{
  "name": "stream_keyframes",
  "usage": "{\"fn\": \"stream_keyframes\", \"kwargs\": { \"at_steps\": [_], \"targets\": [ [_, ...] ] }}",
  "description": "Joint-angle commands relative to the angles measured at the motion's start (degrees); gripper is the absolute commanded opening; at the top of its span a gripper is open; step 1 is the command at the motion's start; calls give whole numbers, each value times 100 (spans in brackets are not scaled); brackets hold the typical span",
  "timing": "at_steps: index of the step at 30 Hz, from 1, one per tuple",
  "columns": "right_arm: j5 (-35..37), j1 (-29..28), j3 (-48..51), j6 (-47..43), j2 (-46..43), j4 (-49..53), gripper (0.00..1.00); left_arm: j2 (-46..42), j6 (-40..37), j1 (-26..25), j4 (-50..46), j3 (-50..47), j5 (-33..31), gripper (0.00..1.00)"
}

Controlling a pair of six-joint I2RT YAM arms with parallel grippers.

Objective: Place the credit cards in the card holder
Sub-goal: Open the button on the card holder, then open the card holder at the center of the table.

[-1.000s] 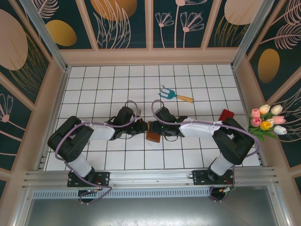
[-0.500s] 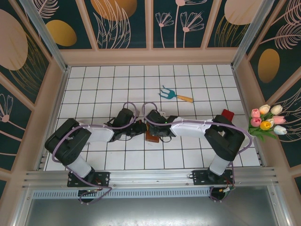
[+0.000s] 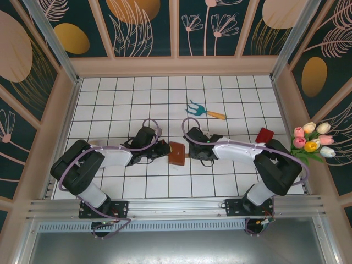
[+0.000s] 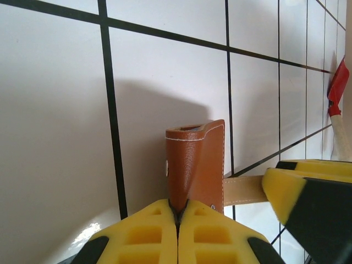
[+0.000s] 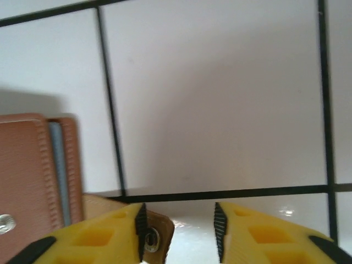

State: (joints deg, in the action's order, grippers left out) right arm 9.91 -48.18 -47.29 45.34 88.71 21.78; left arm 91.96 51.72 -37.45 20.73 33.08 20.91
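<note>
Now the right gripper (image 5: 180, 232) is drawn back, parted; closer in, the card holder (image 4: 196, 165) is clamped by the left gripper (image 4: 177, 219).

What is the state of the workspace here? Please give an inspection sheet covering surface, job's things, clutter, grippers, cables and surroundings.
Surface: white tiled table with dark grid lines; no spills seen.
Job's things: brown card holder mid-table between the arms.
Clutter: blue-headed garden fork behind the card holder; red garden trowel near the right edge.
Grippers: left gripper, jaws shut on the card holder's edge; right gripper, jaws open, beside its snap tab.
Cables: purple cables looped along both arms, clear of the items.
Surroundings: patterned wall panels; tulips outside the right wall.
</note>
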Motion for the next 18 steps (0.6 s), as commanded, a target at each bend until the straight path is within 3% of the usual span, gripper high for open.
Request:
{"fn": "stream_keyframes", "kwargs": {
  "at_steps": [1,3,7,13,16,18],
  "targets": [
    [-462,72,-37,-83,-187,-368,48,40,-170,41,-163,31,-79,0],
    [-627,80,-61,-133,-148,-518,54,59,-176,36,-181,62,-60,0],
    [-785,90,-124,-183,140,-583,54,85,-189,36,-186,86,-53,0],
    [-825,142,-53,-138,224,-534,22,30,-223,36,-342,85,-217,0],
    [-880,165,-68,-160,-53,-649,12,-16,-276,33,-535,126,-371,14],
    [-1118,169,-79,-244,-322,-834,11,-102,-312,31,-700,155,-499,35]
  ]
}}
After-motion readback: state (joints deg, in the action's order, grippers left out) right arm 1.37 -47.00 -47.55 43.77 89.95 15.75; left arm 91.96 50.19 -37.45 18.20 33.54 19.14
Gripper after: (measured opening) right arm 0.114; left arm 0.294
